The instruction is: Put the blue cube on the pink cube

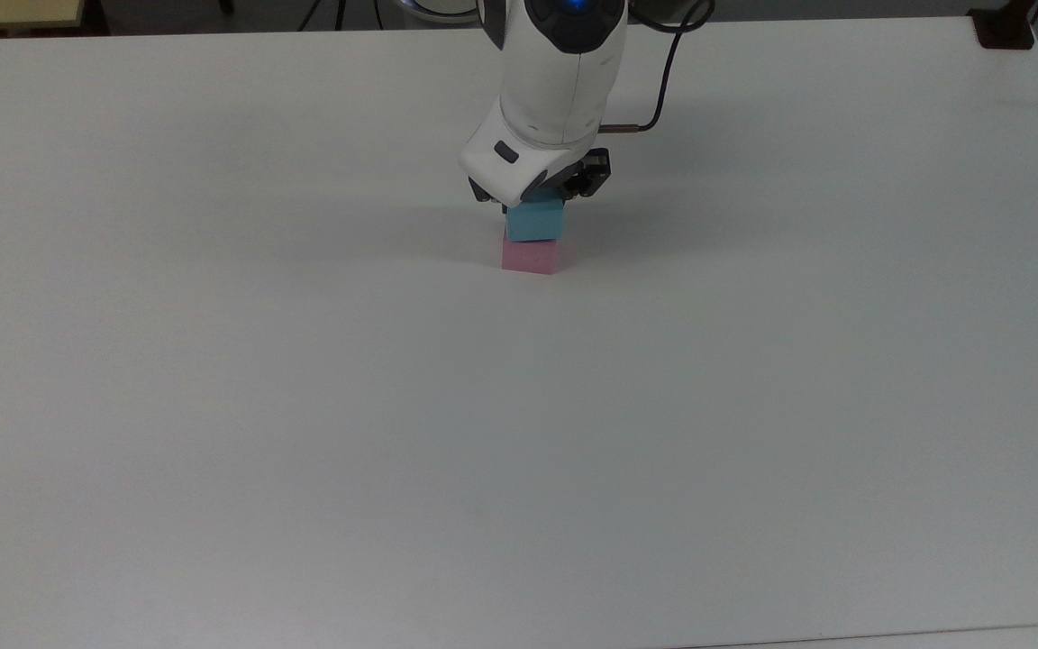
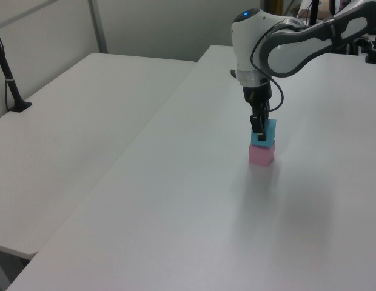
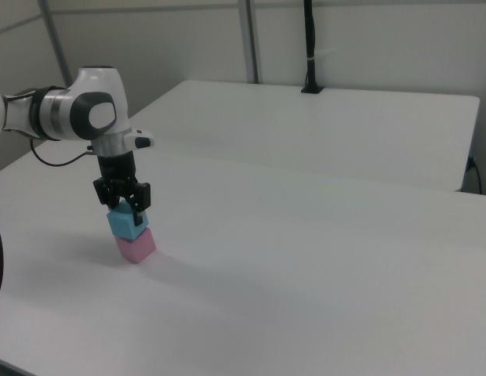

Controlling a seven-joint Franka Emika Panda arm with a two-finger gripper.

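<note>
Resting squarely: blue cube atop pink cube.

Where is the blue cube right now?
The blue cube sits on top of the pink cube, upper centre of the top view, with the hand around it from above.

Arm pose: wrist vertical, gripper pointing straight down.
You see its fingers closed against two opposite sides of the blue cube.
</note>
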